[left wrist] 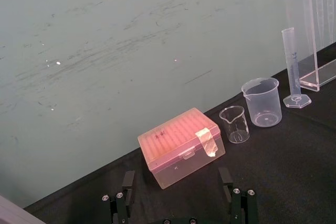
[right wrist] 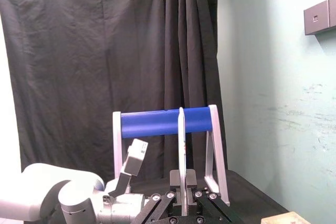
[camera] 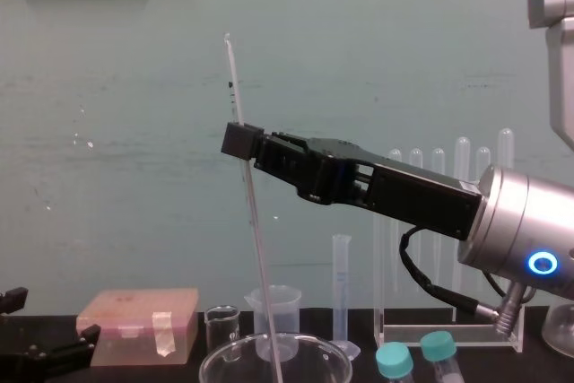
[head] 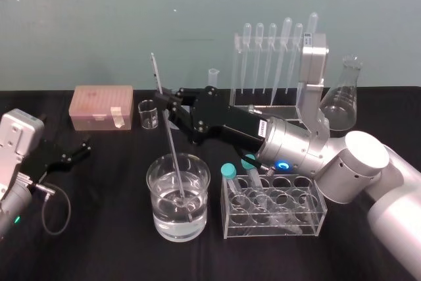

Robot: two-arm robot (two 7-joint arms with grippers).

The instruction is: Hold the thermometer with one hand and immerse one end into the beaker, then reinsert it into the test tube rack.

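Dipping step in hand. Black surface (head: 99, 241) below, rack (head: 263, 100) standing at its back. Right tool (head: 164, 101) reaching over the beaker (head: 177, 195), clenched on the thermometer (head: 169, 129) above its middle. Tilted, with the lower end inside the beaker, seemingly under the water. Left tool (head: 74, 151) parked far left, released. Next: lift clear, carry to the rack, line up with a rack hole.

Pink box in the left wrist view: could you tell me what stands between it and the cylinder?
In that view, two clear beakers: a small beaker beside the box, then a larger beaker nearer the cylinder.
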